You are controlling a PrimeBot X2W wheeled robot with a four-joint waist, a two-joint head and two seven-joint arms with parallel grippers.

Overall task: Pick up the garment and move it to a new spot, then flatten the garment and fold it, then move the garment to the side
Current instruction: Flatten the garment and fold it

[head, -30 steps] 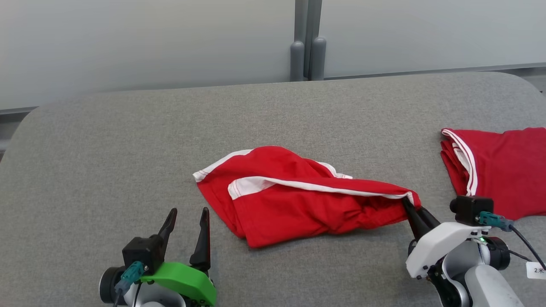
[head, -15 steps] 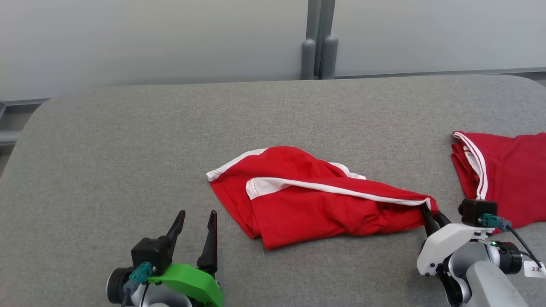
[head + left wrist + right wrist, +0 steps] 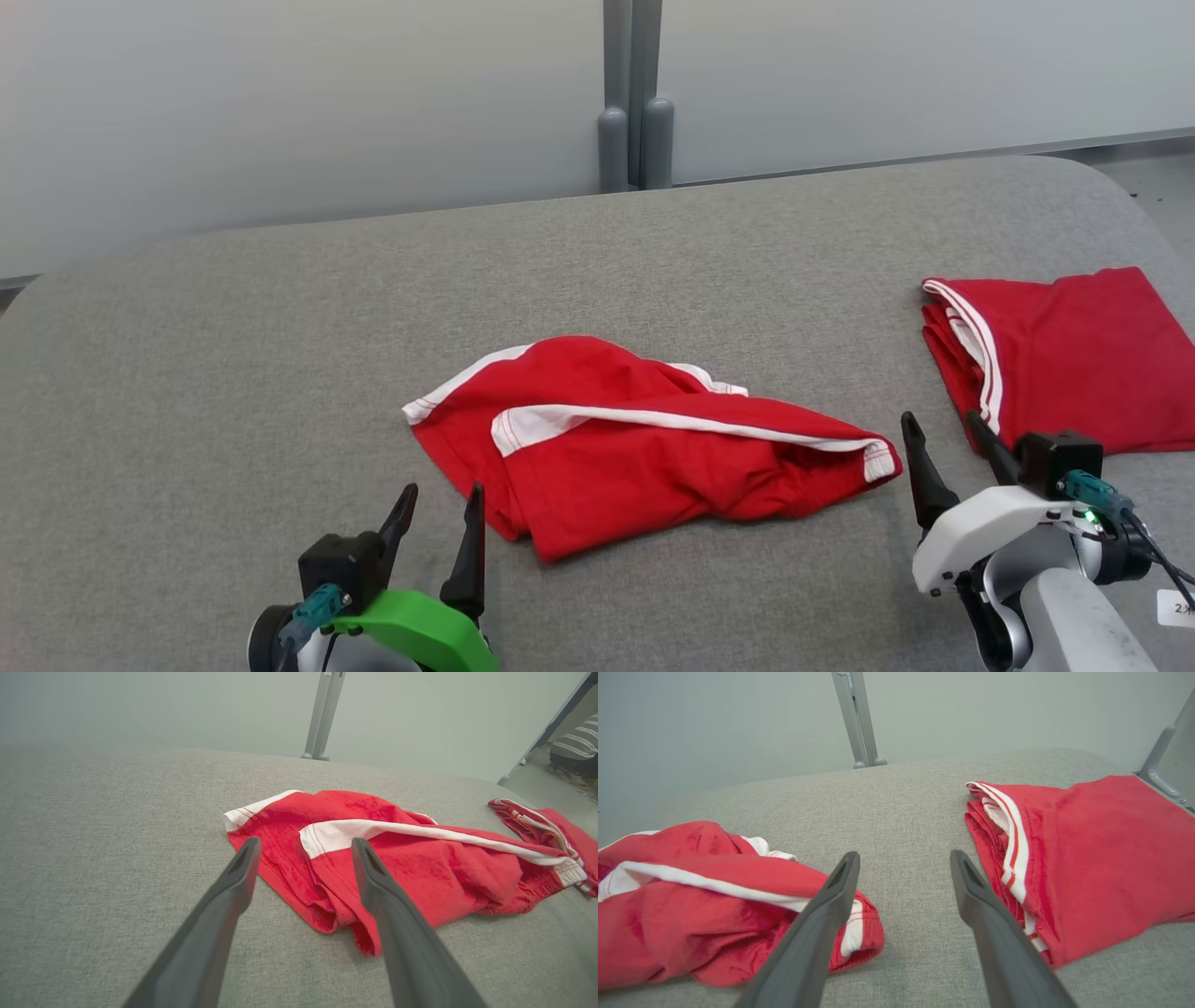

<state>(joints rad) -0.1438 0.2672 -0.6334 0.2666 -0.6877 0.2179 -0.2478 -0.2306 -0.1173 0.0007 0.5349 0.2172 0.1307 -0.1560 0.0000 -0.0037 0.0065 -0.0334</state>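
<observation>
Garment (image 3: pixel 644 457) set down: the right end effector (image 3: pixel 938 418) has just let go.
A moment ago its fingers were pinched on the garment's right-hand hem; now they stand spread and empty just beside that hem, and the red-and-white cloth lies crumpled mid-desk (image 3: pixel 280 327), well apart from the folded red garment (image 3: pixel 1074 364) at the right. The left end effector (image 3: pixel 443 489) waits near the cloth's left corner, released and holding nothing. The move to a new spot looks finished, and flattening seems to come next, since the fabric is bunched and doubled over.
</observation>
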